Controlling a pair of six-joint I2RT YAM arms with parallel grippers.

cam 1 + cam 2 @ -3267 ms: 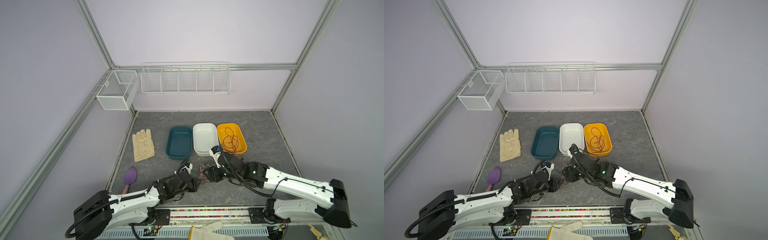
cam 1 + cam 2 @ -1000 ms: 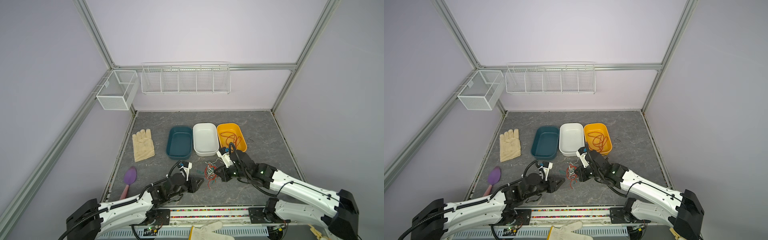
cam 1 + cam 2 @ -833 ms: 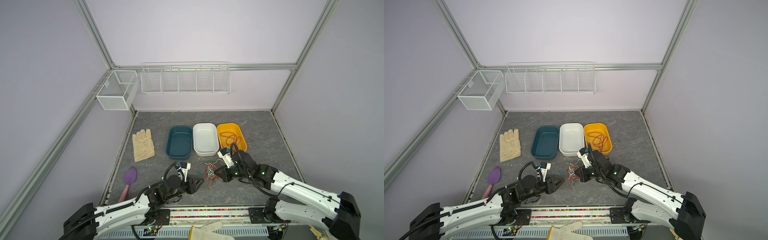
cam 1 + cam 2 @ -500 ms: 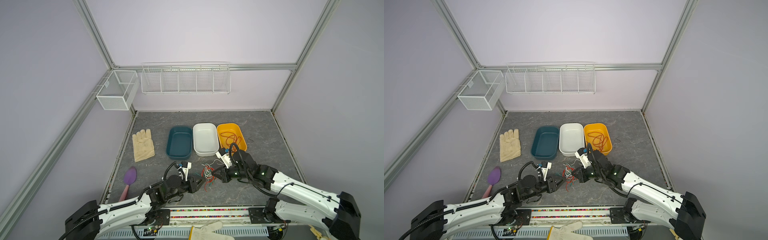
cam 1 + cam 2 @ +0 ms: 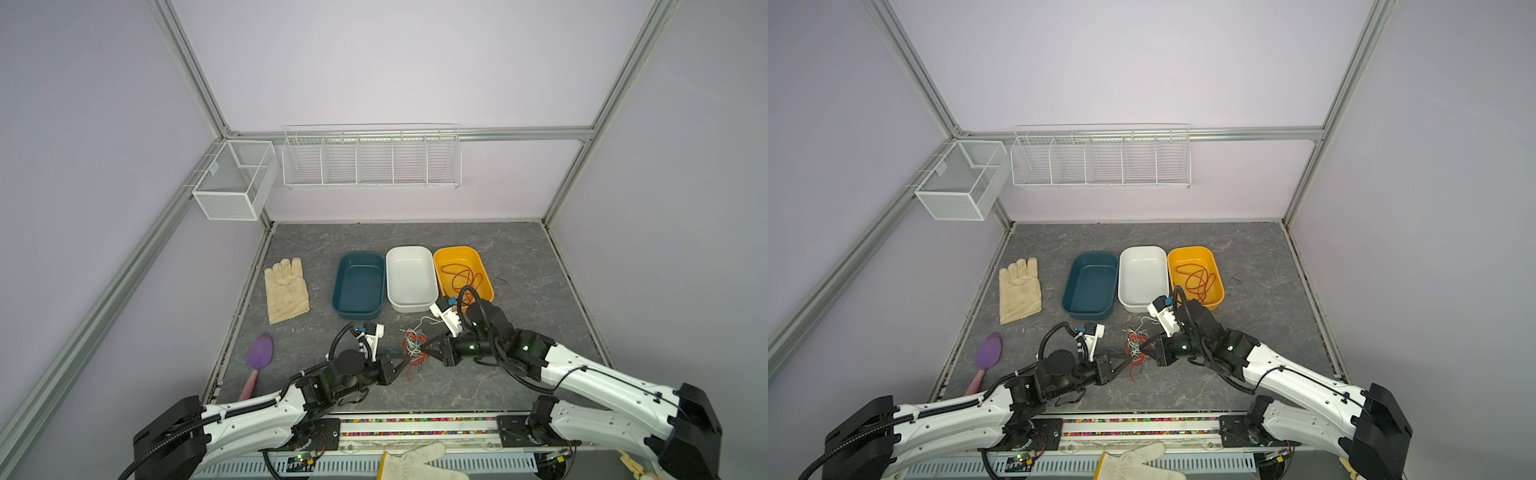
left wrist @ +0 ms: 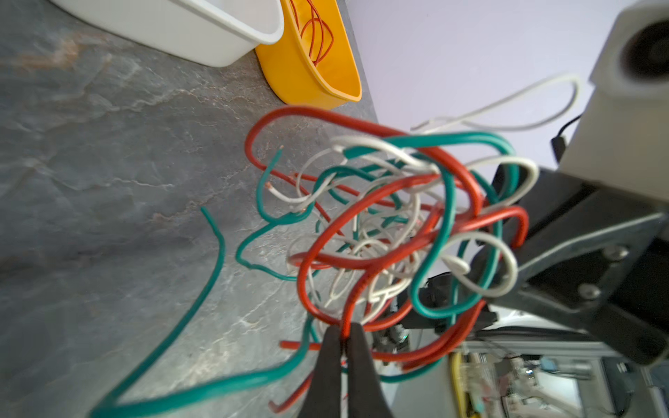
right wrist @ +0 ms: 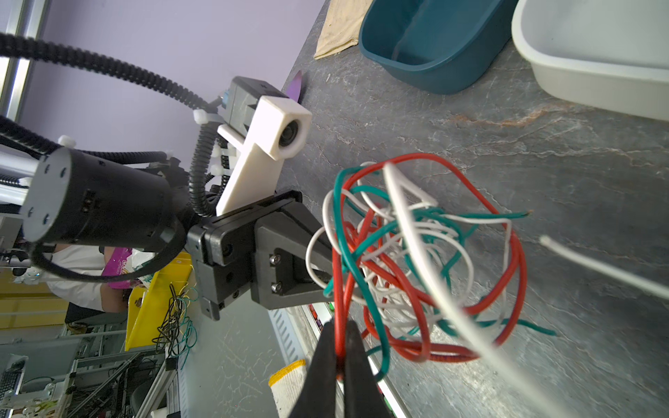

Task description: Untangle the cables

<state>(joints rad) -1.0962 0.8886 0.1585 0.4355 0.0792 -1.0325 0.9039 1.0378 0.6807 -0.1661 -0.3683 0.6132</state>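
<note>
Both grippers pinching the cables, lower centre of both top views.
L gripper (image 6: 342, 331) is clamping a red strand; R gripper (image 7: 340, 325) is clamping a red strand too. The red, green & white cables (image 5: 414, 348) are sitting bunched btwn them over the surface (image 5: 519, 257), just below the white tub (image 5: 411, 278). Another red cable (image 5: 461, 276) is lying in the yellow tub (image 5: 444, 291).

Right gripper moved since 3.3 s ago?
Yes. The right gripper, shut on a red cable, has shifted right along the front of the white tray, toward the yellow tray.
</note>
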